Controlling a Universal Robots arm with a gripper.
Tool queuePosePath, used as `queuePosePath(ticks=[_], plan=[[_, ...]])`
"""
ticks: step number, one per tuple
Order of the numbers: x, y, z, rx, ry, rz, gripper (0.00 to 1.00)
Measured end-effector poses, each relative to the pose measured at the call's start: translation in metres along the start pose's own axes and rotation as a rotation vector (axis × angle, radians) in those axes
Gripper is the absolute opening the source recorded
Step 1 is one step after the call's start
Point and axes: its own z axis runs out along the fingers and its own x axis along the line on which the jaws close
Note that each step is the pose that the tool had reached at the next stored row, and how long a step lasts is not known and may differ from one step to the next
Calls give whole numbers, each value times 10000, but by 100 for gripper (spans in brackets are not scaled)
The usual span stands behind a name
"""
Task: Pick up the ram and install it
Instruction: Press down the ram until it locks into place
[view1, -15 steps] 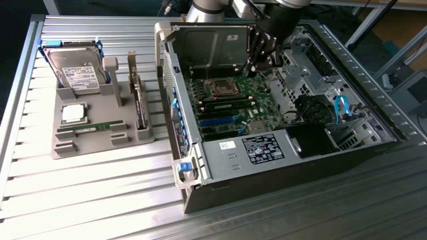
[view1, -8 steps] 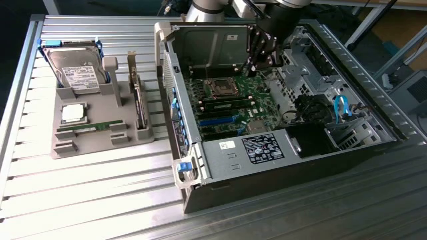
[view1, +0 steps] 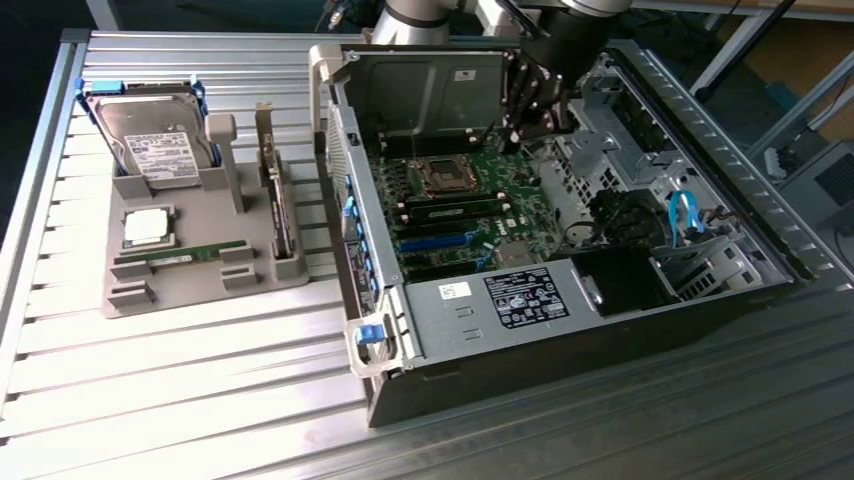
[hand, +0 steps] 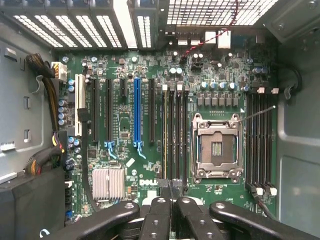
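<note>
The ram (view1: 178, 256) stands on its long edge in the grey tray (view1: 200, 285), well apart from the computer case (view1: 561, 330). The gripper (hand: 171, 202) hangs clenched and empty above the motherboard (hand: 150, 165). The stick looks light, stiff and fragile; best pinched along its long edges.

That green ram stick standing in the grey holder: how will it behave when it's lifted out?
The ram is a thin, flat board, so it is probably stiff along its length and light. It stands low in a slot of the grey holder, so it may bind if pulled at an angle. Its narrow edges give little to grip, so it could twist.
</note>
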Motion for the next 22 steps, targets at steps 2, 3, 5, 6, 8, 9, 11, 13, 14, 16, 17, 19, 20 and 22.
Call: queuePosePath(ticks=[2, 3, 5, 6, 8, 9, 11, 13, 14, 16, 17, 19, 20, 22], plan=[[0, -34, -2, 0, 0, -5, 10], [0, -49, -3, 0, 1, -6, 10], [0, -78, -5, -1, 2, -9, 10], [0, -99, -6, -1, 3, -11, 10], [1, -154, -9, 0, 1, -16, 10], [1, -171, -9, -1, 1, -19, 10], [1, -215, -12, -1, 2, -22, 10], [1, -251, -14, -1, 2, -26, 10], [1, -265, -15, -1, 2, -27, 10], [1, -291, -16, -1, 2, -30, 10], [1, -299, -16, -1, 2, -30, 10], [1, -311, -17, -1, 2, -31, 10], [1, -311, -17, 0, 2, -31, 10], [2, -312, -17, -1, 2, -31, 10]])
